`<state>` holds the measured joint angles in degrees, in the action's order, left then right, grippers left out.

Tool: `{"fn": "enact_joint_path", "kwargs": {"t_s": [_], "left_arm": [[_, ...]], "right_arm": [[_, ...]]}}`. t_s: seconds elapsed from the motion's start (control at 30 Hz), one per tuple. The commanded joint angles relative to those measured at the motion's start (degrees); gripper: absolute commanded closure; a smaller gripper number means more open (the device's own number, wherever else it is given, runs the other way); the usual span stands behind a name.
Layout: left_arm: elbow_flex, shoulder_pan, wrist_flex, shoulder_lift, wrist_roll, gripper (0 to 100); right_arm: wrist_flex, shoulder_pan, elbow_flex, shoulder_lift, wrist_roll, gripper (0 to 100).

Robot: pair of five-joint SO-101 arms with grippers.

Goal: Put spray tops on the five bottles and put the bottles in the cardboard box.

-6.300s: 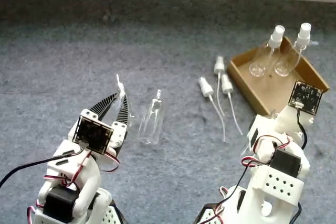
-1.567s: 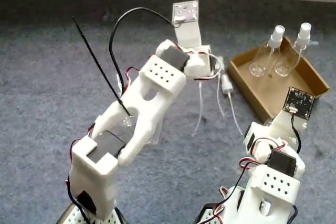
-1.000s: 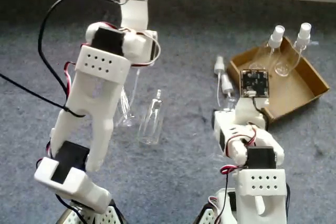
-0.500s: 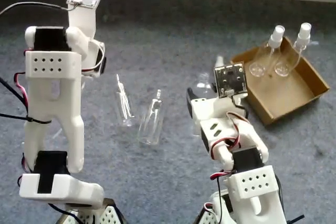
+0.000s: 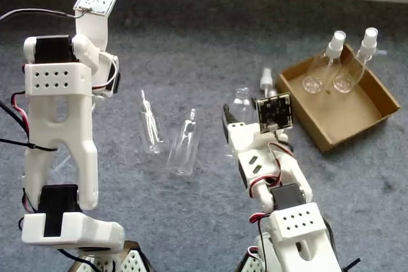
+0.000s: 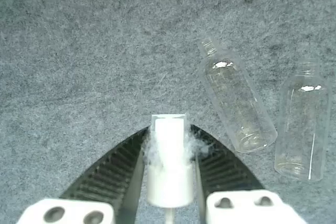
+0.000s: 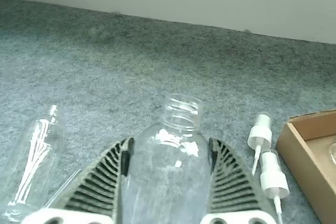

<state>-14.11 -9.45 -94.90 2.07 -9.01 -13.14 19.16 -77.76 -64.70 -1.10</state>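
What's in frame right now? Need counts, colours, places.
cardboard box: one, brown, right side of the high view
capped bottles: two, clear with white tops, in the box
open bottles: two, clear, lying side by side between the arms
held bottle: one, clear, uncapped, in the right gripper
loose spray tops: two, white, on the mat beside the box
held spray top: one, white, in the left gripper
mat: one, grey, covering the table
left gripper: black fingers, shut on the spray top
right gripper: black fingers, shut on the bottle
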Motion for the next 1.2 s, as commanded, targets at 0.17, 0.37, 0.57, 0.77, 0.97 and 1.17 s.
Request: {"fn": "enact_joint_path", "kwargs": {"t_s": [0.17,0.37,0.57,0.77,0.97,1.17], "left_arm": [[-0.6,2.0,-2.3,2.9,-0.7,100],[1.1,5.1,2.5,1.4,-0.8,100],[14.8,-0.1,22.3,-4.2,-0.8,100],[25.2,-2.2,41.8,-9.5,-0.8,99],[29.0,-1.9,52.7,-16.3,-0.8,99],[25.9,-2.1,52.8,-22.7,-0.8,94]], "right_arm": [[2.7,0.4,-2.1,-1.1,-0.6,96.4],[2.7,0.2,-4.2,-1.2,-0.6,96.4],[2.7,0.2,-5.4,-1.2,-0.6,96.4],[2.7,0.2,-5.4,-1.2,-0.6,96.4],[2.7,0.1,-5.5,-1.2,-0.5,96.4],[2.7,0.1,-5.5,-1.2,-0.5,96.4]]}}
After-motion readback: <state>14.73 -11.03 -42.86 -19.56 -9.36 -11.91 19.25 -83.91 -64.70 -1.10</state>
